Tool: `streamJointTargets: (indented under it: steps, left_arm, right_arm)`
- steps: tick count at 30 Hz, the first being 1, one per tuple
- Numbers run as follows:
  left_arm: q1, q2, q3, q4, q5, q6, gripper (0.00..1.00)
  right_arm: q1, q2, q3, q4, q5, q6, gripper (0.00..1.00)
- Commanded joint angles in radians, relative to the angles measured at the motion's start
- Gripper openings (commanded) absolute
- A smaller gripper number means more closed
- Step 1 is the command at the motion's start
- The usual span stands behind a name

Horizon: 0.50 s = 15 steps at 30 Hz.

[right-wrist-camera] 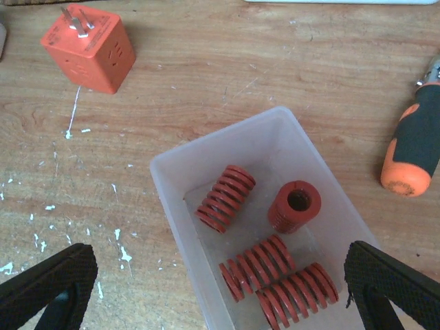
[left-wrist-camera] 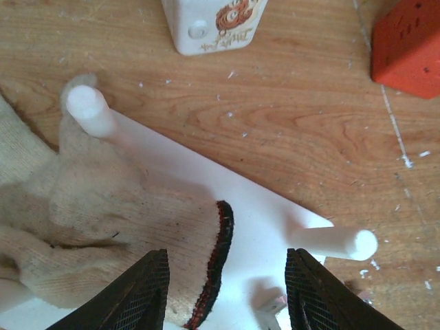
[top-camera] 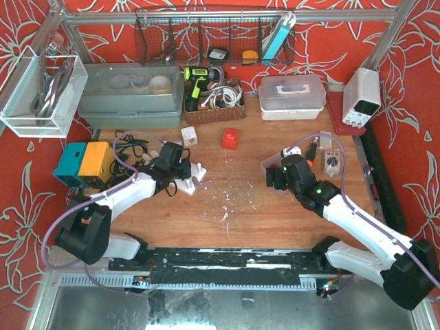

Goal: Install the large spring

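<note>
Several red coil springs lie in a translucent tray [right-wrist-camera: 172, 179]; two longer ones [right-wrist-camera: 258, 267] sit at its near end, and two shorter ones [right-wrist-camera: 225, 198] lie farther in. My right gripper [right-wrist-camera: 220, 282] hangs wide open above the tray, holding nothing. A white base plate [left-wrist-camera: 261, 234] carries at least three white pegs [left-wrist-camera: 93, 113], [left-wrist-camera: 337, 243]. A beige glove [left-wrist-camera: 103, 220] with a red-black hem lies over the plate's left part. My left gripper [left-wrist-camera: 227, 289] hovers over the plate, jaws apart, the glove's hem lying between them ungripped.
A red cube [right-wrist-camera: 88, 47] and a white printed cube [left-wrist-camera: 213, 24] stand on the wooden table between the arms. An orange-black screwdriver [right-wrist-camera: 414, 148] lies right of the tray. Boxes, a basket and a power supply [top-camera: 362, 96] line the back.
</note>
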Motion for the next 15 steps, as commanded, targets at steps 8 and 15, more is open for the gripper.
streamJointTargets:
  steps: [8, 15]
  left_arm:
    - [-0.018, 0.176, 0.067, -0.001, -0.019, 0.045, 0.52]
    - [-0.019, 0.233, 0.087, -0.018, -0.083, 0.049, 0.51]
  right_arm:
    - [0.004, -0.089, -0.123, 0.149, 0.059, 0.001, 0.99]
    - [0.007, -0.052, -0.109, 0.142, 0.063, 0.000, 0.99]
